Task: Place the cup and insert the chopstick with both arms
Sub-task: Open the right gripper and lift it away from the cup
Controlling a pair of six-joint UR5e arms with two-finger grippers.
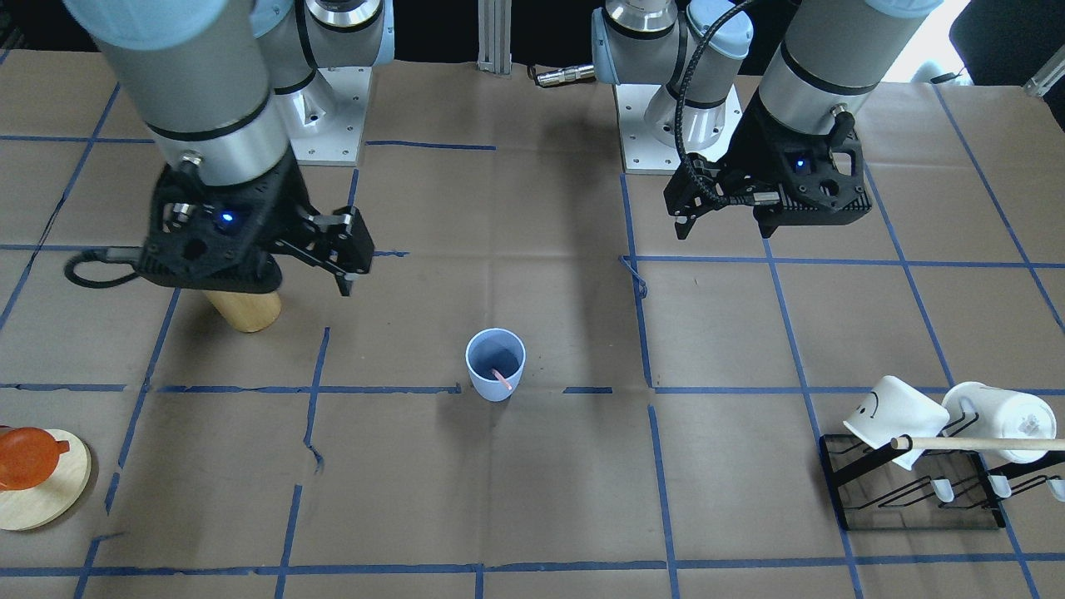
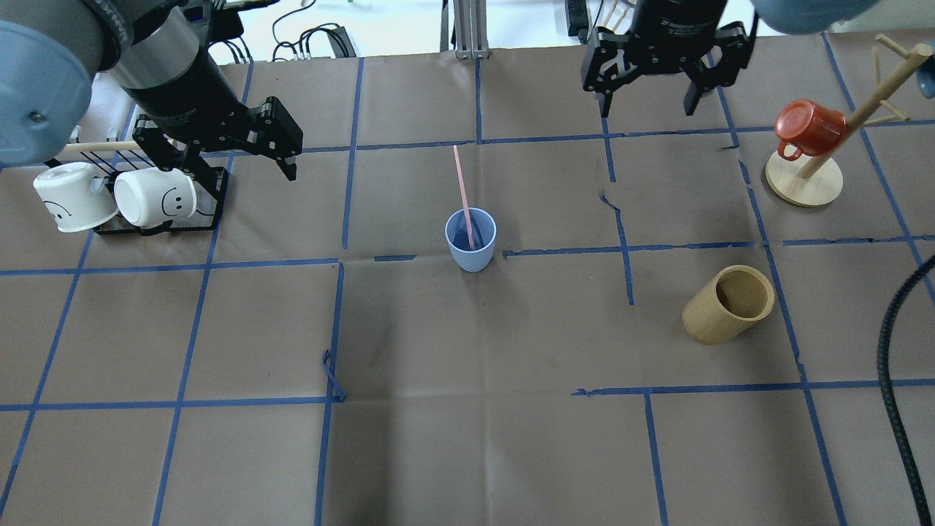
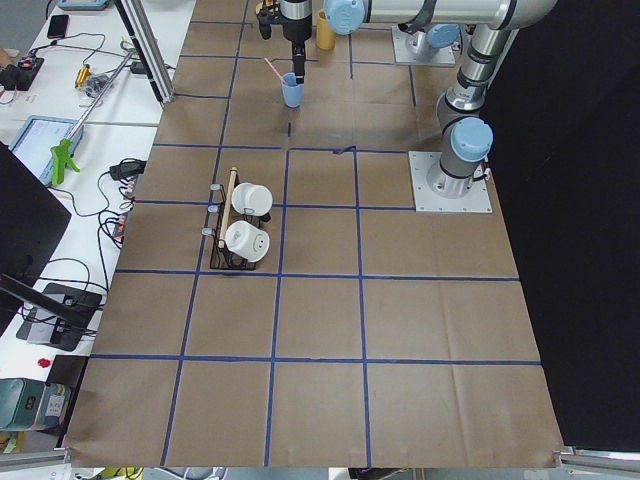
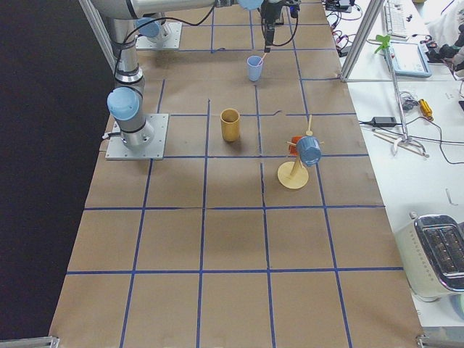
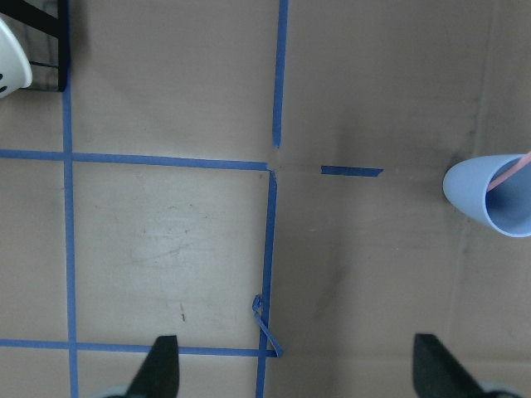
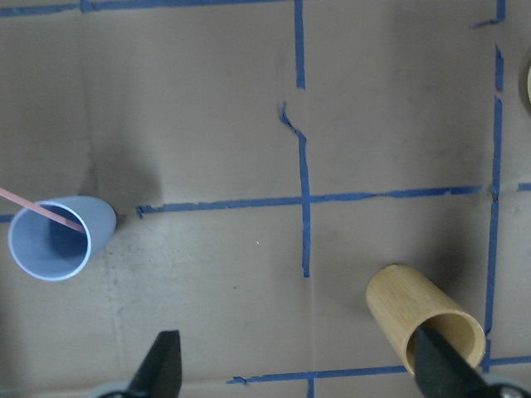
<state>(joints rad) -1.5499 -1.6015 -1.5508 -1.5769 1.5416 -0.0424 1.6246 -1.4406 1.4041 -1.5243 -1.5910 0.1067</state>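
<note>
The pale blue cup [image 2: 470,241] stands upright at the middle of the table. A thin pink chopstick [image 2: 462,186] stands in it and leans over the rim toward the far side. My left gripper [image 2: 226,157] is open and empty, above the table to the left of the cup. In the left wrist view its fingers [image 5: 162,369] are wide apart, and the cup [image 5: 488,195] is at the right edge. My right gripper [image 2: 647,109] is open and empty at the far right. In the right wrist view the cup [image 6: 54,236] is at the left.
A black rack with two white mugs [image 2: 117,197] and a wooden dowel lies under my left arm. A tan wooden cylinder [image 2: 727,303] stands right of the cup. A mug tree with a red mug [image 2: 803,131] is at the far right. A black cable [image 2: 895,365] hangs at the right edge.
</note>
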